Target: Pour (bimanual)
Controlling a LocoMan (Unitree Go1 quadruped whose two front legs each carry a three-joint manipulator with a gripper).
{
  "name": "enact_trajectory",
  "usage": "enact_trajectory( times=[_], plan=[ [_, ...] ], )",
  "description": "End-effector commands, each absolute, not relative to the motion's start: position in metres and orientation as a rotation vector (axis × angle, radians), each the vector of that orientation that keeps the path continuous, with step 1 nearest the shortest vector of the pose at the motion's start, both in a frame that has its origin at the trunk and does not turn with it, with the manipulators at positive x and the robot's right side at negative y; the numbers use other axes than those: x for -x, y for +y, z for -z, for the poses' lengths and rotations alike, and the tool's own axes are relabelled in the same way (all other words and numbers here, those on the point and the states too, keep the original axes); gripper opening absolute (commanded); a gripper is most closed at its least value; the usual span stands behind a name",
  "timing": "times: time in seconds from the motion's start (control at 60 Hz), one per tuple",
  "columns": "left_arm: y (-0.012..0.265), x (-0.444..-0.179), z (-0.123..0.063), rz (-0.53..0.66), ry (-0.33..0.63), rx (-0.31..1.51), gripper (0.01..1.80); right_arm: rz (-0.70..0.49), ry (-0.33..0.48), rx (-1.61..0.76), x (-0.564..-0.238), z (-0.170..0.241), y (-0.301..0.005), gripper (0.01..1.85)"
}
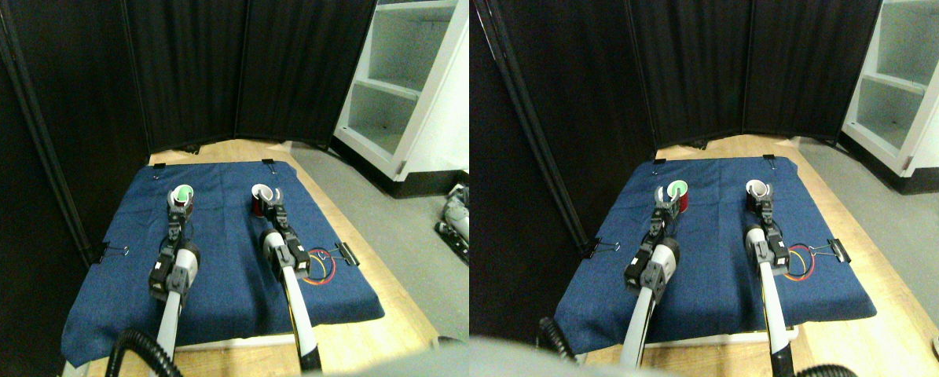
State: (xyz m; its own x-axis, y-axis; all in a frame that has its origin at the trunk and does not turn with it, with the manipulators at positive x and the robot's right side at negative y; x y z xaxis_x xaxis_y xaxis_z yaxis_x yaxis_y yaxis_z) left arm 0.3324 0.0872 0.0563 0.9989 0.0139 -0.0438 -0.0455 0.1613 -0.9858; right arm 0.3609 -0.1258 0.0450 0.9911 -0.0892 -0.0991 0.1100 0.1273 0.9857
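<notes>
No text, label, brand, number or sign can be read anywhere in the stereo pair view. The two cups, the blue cloth, the white shelf and the robot's limbs show no lettering that can be made out at this size.
</notes>
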Motion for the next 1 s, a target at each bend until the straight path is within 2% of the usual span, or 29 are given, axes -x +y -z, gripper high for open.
enact_trajectory(
  times=[0.017, 0.217, 0.367, 0.417, 0.433, 0.483, 0.533, 0.583, 0.667, 1.0],
  plan=[
    [0.081, -0.326, -0.067, 0.026, -0.013, 1.408, 0.33, 0.099, -0.042, -1.478, -0.354, -0.057, -0.121, 0.33],
    [0.078, -0.314, -0.061, 0.054, 0.0, 1.401, 0.33, 0.07, -0.075, -1.487, -0.336, -0.062, -0.121, 0.33],
    [0.076, -0.304, -0.057, 0.097, -0.009, 1.427, 0.33, 0.007, -0.056, -1.491, -0.326, -0.059, -0.123, 0.33],
    [0.077, -0.302, -0.056, 0.116, -0.009, 1.407, 0.33, 0.019, -0.06, -1.494, -0.324, -0.058, -0.123, 0.33],
    [0.077, -0.3, -0.055, 0.13, -0.003, 1.374, 0.36, 0.016, -0.062, -1.494, -0.323, -0.058, -0.123, 0.33],
    [0.077, -0.297, -0.052, 0.16, 0.004, 1.333, 0.87, 0.02, -0.069, -1.501, -0.32, -0.056, -0.125, 0.33],
    [0.078, -0.296, -0.05, 0.159, -0.007, 1.333, 0.99, 0.025, -0.072, -1.498, -0.318, -0.056, -0.125, 0.33],
    [0.078, -0.295, -0.05, 0.121, -0.077, 1.357, 0.89, 0.011, -0.071, -1.487, -0.317, -0.055, -0.127, 0.33],
    [0.079, -0.296, -0.051, 0.131, -0.106, 1.36, 0.82, -0.004, -0.067, -1.475, -0.317, -0.055, -0.13, 0.33],
    [0.077, -0.302, -0.048, 0.148, -0.103, 1.365, 0.82, 0.019, -0.079, -1.46, -0.318, -0.053, -0.131, 0.33]
  ],
)
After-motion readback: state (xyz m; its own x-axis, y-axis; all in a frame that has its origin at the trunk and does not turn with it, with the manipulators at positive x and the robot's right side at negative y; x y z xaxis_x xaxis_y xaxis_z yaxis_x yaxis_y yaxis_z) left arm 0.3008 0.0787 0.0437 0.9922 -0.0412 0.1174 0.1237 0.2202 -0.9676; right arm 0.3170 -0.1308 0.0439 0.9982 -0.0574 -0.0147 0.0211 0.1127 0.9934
